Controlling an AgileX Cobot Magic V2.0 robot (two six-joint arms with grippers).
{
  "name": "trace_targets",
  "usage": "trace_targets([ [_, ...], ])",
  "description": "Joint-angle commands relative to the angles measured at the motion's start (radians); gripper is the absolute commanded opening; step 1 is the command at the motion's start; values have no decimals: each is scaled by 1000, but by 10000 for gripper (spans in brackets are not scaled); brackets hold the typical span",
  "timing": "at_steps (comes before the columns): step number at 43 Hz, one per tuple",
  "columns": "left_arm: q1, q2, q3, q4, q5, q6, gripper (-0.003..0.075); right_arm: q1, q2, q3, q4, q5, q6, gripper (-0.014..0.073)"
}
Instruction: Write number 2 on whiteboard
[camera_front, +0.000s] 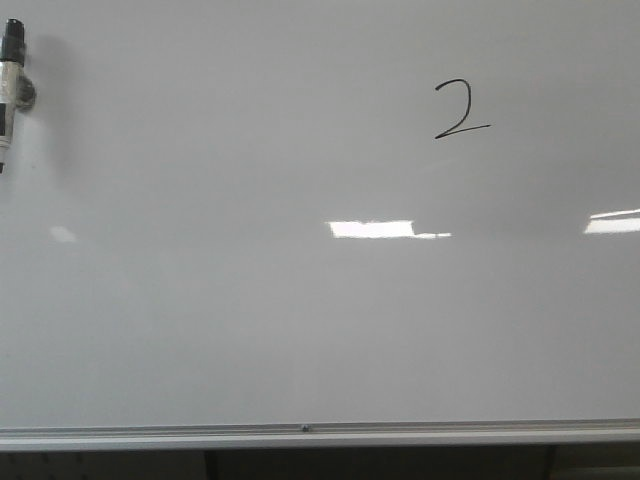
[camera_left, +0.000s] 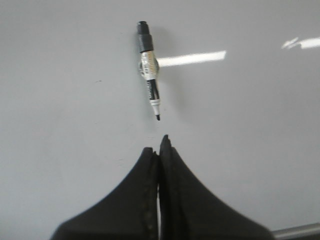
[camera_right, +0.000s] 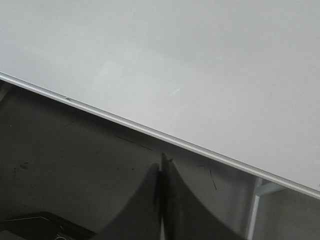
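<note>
- The left hand (camera_left: 160, 145) is clenched with nothing between its dark fingers (camera_left: 142, 190), which press together along their whole length; it hangs just short of the tip of a marker (camera_left: 149, 70) and does not touch it.
- The right hand (camera_right: 161, 165) is likewise clenched on nothing, its fingers (camera_right: 185, 210) meeting in a thin seam, and it sits below the lower frame of the board, over a dark surface.
- The number 2 (camera_front: 460, 110) stands in thin black line in the upper right part of the whiteboard (camera_front: 250, 330), with a curved top and a slanted base stroke.
- In the front view neither hand appears, and the digit stands alone, well apart from everything else.
- The marker (camera_front: 10, 85) clings to the board at its far upper left edge, cap end up, uncapped tip pointing down.
- The marker has a black cap end and a white, labelled barrel.
- Bright white glare patches (camera_front: 372, 229) lie across the middle of the board, below the digit.
- A silver frame edge (camera_front: 320, 433) runs along the bottom of the board.
</note>
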Motion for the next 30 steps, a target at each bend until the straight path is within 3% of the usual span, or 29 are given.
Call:
trace_targets([
  [1, 16, -83, 82, -27, -198, -5, -20, -5, 3, -21, -10, -53, -9, -68],
  [14, 19, -295, 308, -32, -350, -9, -20, -5, 3, -21, -10, -53, -9, -68],
  [23, 22, -323, 356, 199, -351, -307, -20, -5, 3, -21, -10, -53, -9, -68],
  [30, 22, -323, 382, 201, -374, -308, -20, -5, 3, -21, -10, -52, -9, -68],
])
